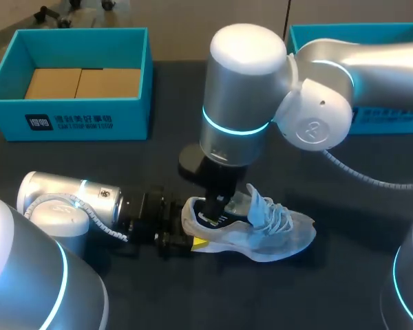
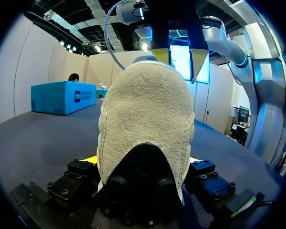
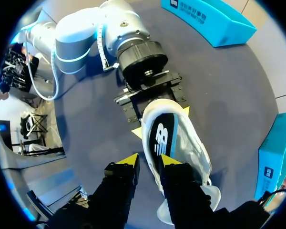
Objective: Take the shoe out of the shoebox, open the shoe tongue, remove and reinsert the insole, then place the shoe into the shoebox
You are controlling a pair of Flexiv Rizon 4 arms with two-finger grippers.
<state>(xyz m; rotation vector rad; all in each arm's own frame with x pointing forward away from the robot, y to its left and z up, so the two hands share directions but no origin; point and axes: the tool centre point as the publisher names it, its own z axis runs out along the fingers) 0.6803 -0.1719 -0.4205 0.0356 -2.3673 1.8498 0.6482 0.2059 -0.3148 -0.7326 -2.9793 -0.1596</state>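
A dark surface [image 1: 69, 165] carries two teal shoeboxes: the left shoebox [image 1: 69, 122], black print on its front, and the right shoebox [image 1: 392, 118]. The pale grey sneaker [image 1: 275, 234] lies outside both, its heel clamped in the left gripper [image 3: 160, 121]. The right gripper [image 3: 148, 161] has its fingers apart astride the collar wall, one above the logo-marked insole [image 3: 163, 138].

High head view; close wrist views share shoe [image 1: 275, 234].

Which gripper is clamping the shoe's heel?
The left gripper, closed on both sides of the shoe's heel; the right gripper hangs over its opening.
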